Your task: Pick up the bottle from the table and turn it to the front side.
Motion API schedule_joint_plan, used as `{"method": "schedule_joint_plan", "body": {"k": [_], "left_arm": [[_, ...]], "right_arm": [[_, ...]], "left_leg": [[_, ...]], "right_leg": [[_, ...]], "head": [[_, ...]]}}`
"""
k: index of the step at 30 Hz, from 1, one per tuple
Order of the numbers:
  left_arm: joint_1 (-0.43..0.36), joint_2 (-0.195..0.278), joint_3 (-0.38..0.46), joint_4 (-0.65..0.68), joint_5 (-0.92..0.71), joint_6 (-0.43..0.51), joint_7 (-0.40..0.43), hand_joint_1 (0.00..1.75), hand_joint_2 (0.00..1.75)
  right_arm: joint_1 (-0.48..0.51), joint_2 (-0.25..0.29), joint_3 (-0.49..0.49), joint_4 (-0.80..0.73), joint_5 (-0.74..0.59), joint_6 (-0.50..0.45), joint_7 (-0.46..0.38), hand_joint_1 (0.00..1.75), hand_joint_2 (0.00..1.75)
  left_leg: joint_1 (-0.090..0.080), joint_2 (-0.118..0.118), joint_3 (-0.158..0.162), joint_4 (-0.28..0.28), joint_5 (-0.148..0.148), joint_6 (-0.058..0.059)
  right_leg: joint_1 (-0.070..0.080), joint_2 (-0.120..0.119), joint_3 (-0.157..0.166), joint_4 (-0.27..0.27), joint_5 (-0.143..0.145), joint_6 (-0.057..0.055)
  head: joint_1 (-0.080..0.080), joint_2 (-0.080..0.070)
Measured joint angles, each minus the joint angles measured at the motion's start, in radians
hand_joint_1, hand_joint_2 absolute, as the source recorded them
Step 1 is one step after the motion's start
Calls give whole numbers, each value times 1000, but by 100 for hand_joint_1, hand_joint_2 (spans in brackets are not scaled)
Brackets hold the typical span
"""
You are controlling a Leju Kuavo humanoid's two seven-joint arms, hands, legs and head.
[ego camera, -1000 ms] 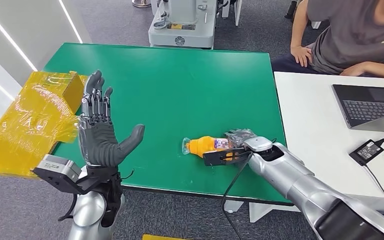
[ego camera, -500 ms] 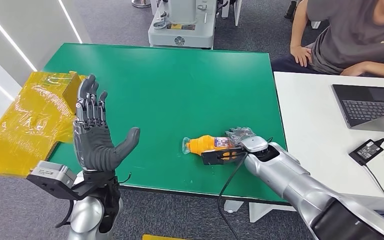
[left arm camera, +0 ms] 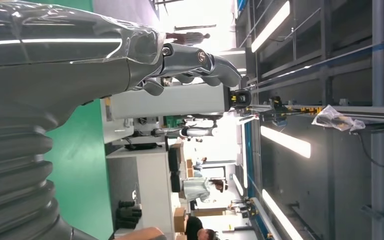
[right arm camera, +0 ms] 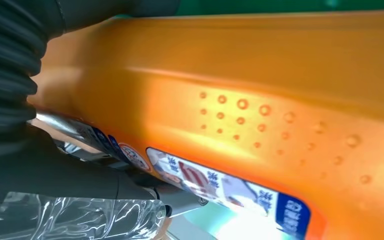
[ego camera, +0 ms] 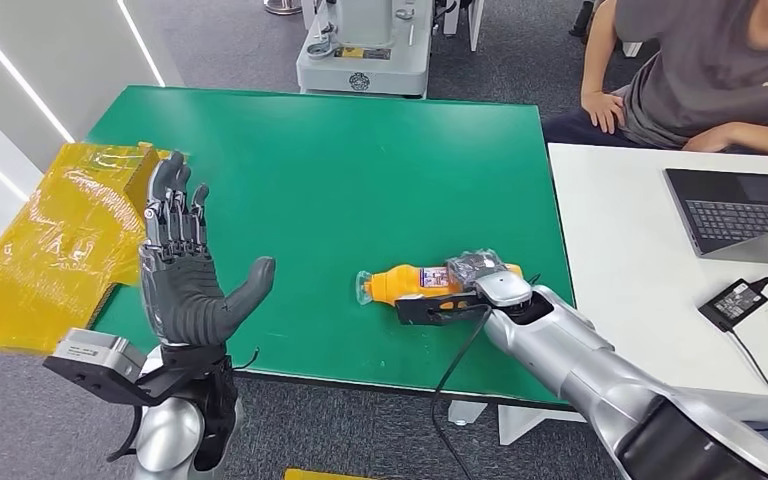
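Observation:
An orange bottle (ego camera: 405,283) with a blue and white label lies on its side near the front edge of the green table (ego camera: 340,170), its clear cap pointing left. My right hand (ego camera: 480,268) wraps over the bottle's base end and grips it. In the right wrist view the bottle (right arm camera: 260,90) sits very close, pressed against the hand (right arm camera: 55,170). My left hand (ego camera: 182,270) is held upright over the table's front left corner, palm facing right, fingers spread, holding nothing. The left wrist view shows the same hand (left arm camera: 80,65) with its fingers extended.
A yellow wrapped box (ego camera: 70,230) sits against the table's left edge, beside my left hand. A white table (ego camera: 630,250) on the right carries a laptop (ego camera: 740,210) and a power adapter (ego camera: 733,300). A person (ego camera: 700,70) sits behind it. A grey machine base (ego camera: 365,50) stands beyond the table.
My right hand has shifted the bottle slightly left and further from the front edge. My left hand has drifted a little left and lower, still spread.

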Motion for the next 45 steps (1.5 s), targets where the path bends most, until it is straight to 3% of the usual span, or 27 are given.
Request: {"method": "schedule_joint_plan", "body": {"k": [18, 22, 24, 32, 41, 45], "left_arm": [[33, 1, 1, -39, -5, -2, 4, 0, 175], [51, 4, 4, -55, -10, 15, 4, 0, 175], [55, 5, 4, -58, -11, 20, 2, 0, 175], [67, 8, 12, -61, -1, 45, -19, 0, 175], [67, 5, 32, -61, 50, 67, -48, 0, 175], [67, 1, 39, -61, 62, 68, -49, 0, 175]], "right_arm": [[35, 75, -74, -38, -50, -142, -23, 175, 175], [70, 109, -164, -108, -60, -319, 1, 175, 175], [83, 111, -184, -127, -47, -358, 7, 175, 175], [209, 119, -318, -291, 73, -668, -10, 175, 175], [357, 135, -452, -469, 111, -858, -129, 175, 175], [398, 140, -485, -511, 112, -881, -150, 175, 175]], "left_leg": [[0, 0, 0, 0, 0, 0], [0, 0, 0, 0, 0, 0], [0, 0, 0, 0, 0, 0], [0, 0, -1, 0, 0, 0], [0, 0, 0, -1, 0, 0], [0, 0, -1, -1, 0, 0]], "right_leg": [[0, 0, -1, 0, 0, 0], [0, 0, -1, 0, 0, 0], [0, 0, -1, 0, 0, 0], [0, 0, -1, 0, 0, 0], [0, 0, -1, 0, -1, 0], [0, 0, -1, 0, -1, 0]], "head": [[0, 0], [0, 0], [0, 0], [0, 0], [0, 0], [0, 0]]}}
